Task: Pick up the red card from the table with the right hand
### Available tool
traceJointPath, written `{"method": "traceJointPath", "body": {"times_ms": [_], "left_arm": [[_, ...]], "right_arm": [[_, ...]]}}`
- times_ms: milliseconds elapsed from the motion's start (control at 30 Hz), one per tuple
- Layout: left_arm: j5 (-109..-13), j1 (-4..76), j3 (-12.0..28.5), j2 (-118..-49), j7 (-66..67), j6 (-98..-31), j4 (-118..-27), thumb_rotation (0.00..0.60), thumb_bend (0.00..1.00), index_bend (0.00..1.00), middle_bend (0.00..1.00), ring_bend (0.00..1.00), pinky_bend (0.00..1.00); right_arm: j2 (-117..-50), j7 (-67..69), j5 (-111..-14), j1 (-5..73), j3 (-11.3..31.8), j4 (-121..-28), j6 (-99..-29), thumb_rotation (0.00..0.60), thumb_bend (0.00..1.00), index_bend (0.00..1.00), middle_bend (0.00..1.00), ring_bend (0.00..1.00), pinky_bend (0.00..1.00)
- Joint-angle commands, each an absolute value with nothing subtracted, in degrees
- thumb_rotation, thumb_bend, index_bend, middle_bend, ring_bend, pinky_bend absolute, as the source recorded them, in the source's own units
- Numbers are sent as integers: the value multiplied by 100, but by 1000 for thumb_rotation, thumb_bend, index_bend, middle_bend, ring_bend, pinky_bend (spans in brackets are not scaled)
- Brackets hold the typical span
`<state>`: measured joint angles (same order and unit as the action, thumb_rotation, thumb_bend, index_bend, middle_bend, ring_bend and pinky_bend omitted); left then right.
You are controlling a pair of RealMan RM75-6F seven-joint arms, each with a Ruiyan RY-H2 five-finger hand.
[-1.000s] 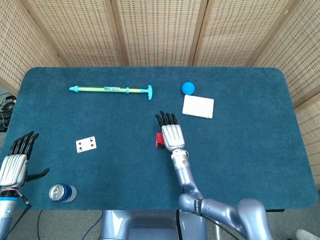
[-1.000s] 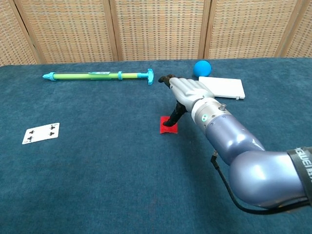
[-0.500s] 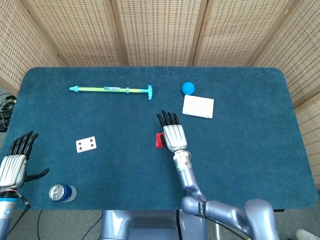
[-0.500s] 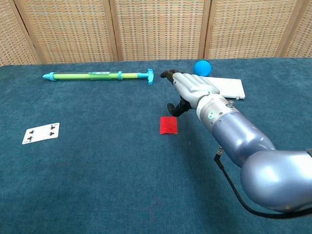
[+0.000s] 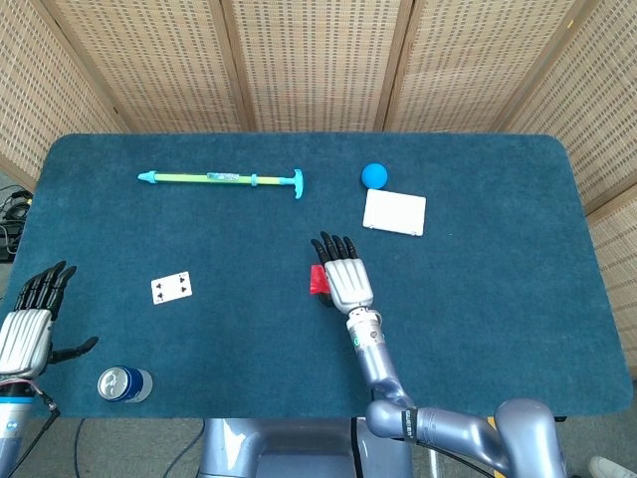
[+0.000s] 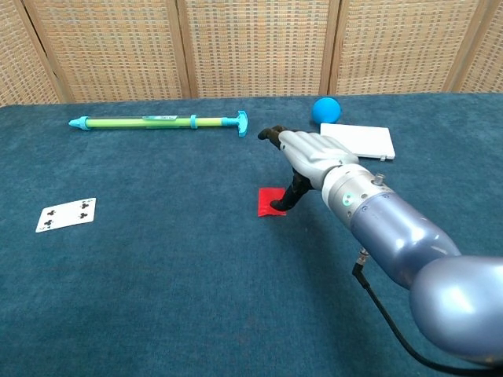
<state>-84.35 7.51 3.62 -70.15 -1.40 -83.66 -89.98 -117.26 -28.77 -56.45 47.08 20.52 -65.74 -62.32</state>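
Note:
The red card (image 6: 269, 200) lies flat on the blue table cloth near the middle; in the head view only its left edge (image 5: 317, 281) shows from under my right hand (image 5: 343, 272). That hand (image 6: 313, 152) hovers over the card's right side with its fingers stretched forward and apart, and its thumb tip touches the card's near right corner. The card is not lifted. My left hand (image 5: 30, 324) hangs open at the table's near left edge, holding nothing.
A green and cyan pump (image 5: 221, 178) lies at the back left. A blue ball (image 5: 374, 175) and a white flat box (image 5: 394, 212) sit behind my right hand. A playing card (image 5: 171, 288) and a can (image 5: 123, 383) are at the near left.
My right hand first rose off the card, then came down again and slightly nearer; its thumb now touches the card. The card and left hand stayed put.

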Motion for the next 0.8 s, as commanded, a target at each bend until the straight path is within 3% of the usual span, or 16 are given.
{"method": "traceJointPath", "body": {"times_ms": [33,800], "left_arm": [[-8440,751,361,-7010,-140,-8368,-9006,600,117,0,0,0,45],[-8316,781,393,-7059,-96,-8270,-8923,600,117,0,0,0,45]], "right_arm": [[-11715,-2891,-5604,4691,2042,-6593,-6196,600,376,86,0,0,0],[-12023,-2711,-5465,4901,2078,-5840,-5673,600,373,80,0,0,0]]}}
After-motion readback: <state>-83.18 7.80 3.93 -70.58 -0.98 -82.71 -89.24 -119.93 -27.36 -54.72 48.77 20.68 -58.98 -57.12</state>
